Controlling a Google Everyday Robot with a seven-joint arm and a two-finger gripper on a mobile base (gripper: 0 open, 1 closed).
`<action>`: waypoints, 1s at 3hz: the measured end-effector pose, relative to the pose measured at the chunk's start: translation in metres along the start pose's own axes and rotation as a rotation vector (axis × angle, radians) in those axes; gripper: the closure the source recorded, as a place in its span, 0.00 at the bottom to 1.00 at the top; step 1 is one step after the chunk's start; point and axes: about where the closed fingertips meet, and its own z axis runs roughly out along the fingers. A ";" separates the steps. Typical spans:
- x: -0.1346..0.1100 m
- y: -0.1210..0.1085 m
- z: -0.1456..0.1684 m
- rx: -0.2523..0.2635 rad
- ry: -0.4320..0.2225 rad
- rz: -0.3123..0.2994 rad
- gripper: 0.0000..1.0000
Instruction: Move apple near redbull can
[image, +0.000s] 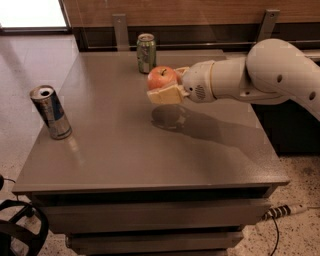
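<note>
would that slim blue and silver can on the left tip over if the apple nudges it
Likely to tip: the slim silver and blue can stands tall on a narrow base. Its top looks opened, so it may be light and shift easily. The pincer, above the grey table, is shut on the round red-orange apple.

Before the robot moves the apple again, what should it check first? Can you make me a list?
1. Grip: ok. The gripper hangs above the middle of the table, jaws shut on the apple.
2. Lift: ok. The apple is off the table, with its shadow beneath it.
3. Target upright: ok. The redbull can stands near the picture-left edge.
4. Way across: ok. There is only bare tabletop between them.
5. Obstacle: ok. The green can stands at the far edge, aside.
6. Task done: not ok. The apple and the redbull can are well apart.
</note>
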 end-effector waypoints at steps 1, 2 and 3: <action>-0.001 0.002 0.002 0.001 0.011 -0.003 1.00; -0.003 0.013 0.012 0.008 0.061 -0.017 1.00; -0.002 0.035 0.030 0.003 0.099 -0.044 1.00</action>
